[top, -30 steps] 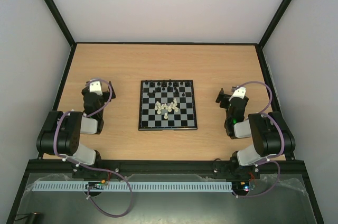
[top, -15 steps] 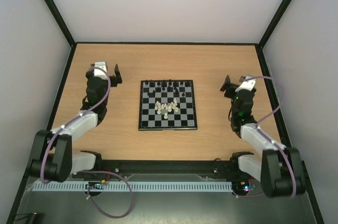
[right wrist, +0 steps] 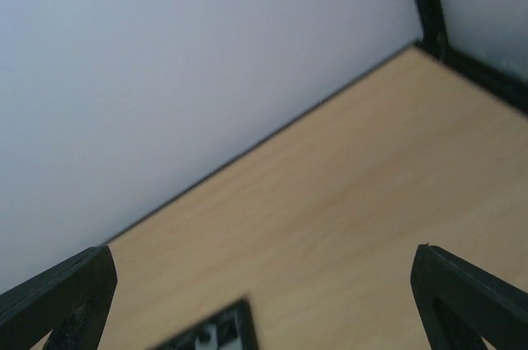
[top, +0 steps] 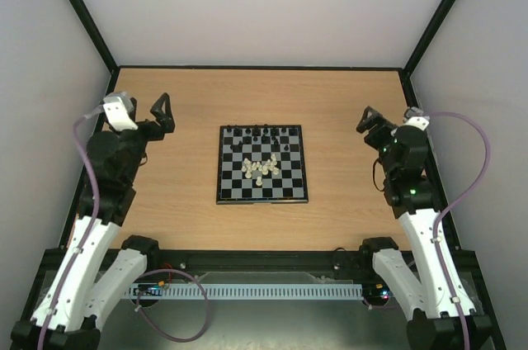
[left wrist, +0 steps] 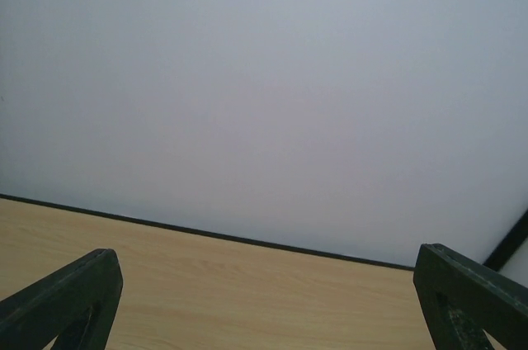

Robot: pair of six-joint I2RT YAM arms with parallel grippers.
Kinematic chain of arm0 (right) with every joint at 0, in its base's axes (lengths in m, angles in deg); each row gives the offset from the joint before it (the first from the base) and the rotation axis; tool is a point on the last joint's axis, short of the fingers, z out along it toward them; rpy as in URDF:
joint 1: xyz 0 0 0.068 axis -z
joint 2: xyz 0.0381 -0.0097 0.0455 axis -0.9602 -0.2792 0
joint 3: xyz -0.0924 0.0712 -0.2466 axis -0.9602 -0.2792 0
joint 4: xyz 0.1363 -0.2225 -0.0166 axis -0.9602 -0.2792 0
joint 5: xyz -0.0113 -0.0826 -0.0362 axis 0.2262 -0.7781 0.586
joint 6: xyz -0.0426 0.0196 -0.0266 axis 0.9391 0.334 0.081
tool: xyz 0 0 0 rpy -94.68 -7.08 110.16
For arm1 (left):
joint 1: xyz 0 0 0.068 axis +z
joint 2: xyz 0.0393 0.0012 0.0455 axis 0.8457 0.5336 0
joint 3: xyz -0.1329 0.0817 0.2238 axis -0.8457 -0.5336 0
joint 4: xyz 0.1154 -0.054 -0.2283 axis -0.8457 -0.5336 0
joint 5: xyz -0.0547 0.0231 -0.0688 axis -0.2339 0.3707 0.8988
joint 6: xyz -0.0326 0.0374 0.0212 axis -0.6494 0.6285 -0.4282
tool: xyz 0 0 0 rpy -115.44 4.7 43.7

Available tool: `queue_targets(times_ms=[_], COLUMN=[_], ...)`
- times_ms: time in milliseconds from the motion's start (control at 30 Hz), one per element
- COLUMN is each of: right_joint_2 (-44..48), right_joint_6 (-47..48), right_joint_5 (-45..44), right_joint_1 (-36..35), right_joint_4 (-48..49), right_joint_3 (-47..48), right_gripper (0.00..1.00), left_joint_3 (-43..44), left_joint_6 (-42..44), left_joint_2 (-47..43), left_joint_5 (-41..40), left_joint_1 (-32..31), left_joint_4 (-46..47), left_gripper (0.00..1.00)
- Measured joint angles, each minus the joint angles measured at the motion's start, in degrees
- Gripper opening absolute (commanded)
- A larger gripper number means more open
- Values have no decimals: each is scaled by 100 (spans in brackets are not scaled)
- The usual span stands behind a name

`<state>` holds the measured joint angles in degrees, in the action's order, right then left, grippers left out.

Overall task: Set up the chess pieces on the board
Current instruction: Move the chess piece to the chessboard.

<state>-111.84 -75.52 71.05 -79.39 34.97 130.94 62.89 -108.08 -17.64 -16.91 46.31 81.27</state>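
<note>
Top external: both my arms raised from their fold. Left fingers and right fingers spread open, empty, well apart from board mid-tabletop. Cream chess pieces heaped centrally; sorting not yet begun.

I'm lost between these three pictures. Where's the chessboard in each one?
Top view: chessboard in the middle of the wooden table.
Left wrist view: not in it, only table and back wall.
Right wrist view: one blurred corner at the bottom edge, left of centre.
Shared landmark: the dark strip where table meets back wall.
</note>
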Motion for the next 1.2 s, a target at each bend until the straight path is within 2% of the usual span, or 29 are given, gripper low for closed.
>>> queue_targets(times_ms=[200,333,433,600,733,800,833,1033,1200], right_joint_2=[260,-131,-673,-1731,-2933,-3416,-3637,-4857,-5368], right_joint_6=[-509,-564,-380,66,474,638,713,966,1038], right_joint_5=[1362,2323,2680,2485,1851,1532,1392,798,671], right_joint_1=[9,7,-87,-546,-1189,-1469,-1587,-2098,-2201], right_joint_4=[-769,-962,-1154,-1539,-1720,-1731,-1742,-1770,-1801], right_joint_3=[-354,-387,-282,358,1447,1766,1878,2253,2533], right_gripper=[99,99,100,91,75,60,56,44,39], left_joint_3=[704,627,439,282,785,916,962,1209,1172], left_joint_6=[-455,-494,-632,-944,-1038,-1078,-1086,-1088,-1095], left_joint_2=[-264,-262,-282,122,1226,1663,1851,2634,2916], left_joint_5=[538,1185,1405,1427,1213,1132,1093,997,855], left_joint_1=[0,-2,0,0,0,-2,-2,-81,-393], left_joint_4=[-1305,-1847,-1856,-1646,-1591,-1576,-1591,-1703,-1749], left_gripper=[99,99,100,100,100,99,99,100,99])
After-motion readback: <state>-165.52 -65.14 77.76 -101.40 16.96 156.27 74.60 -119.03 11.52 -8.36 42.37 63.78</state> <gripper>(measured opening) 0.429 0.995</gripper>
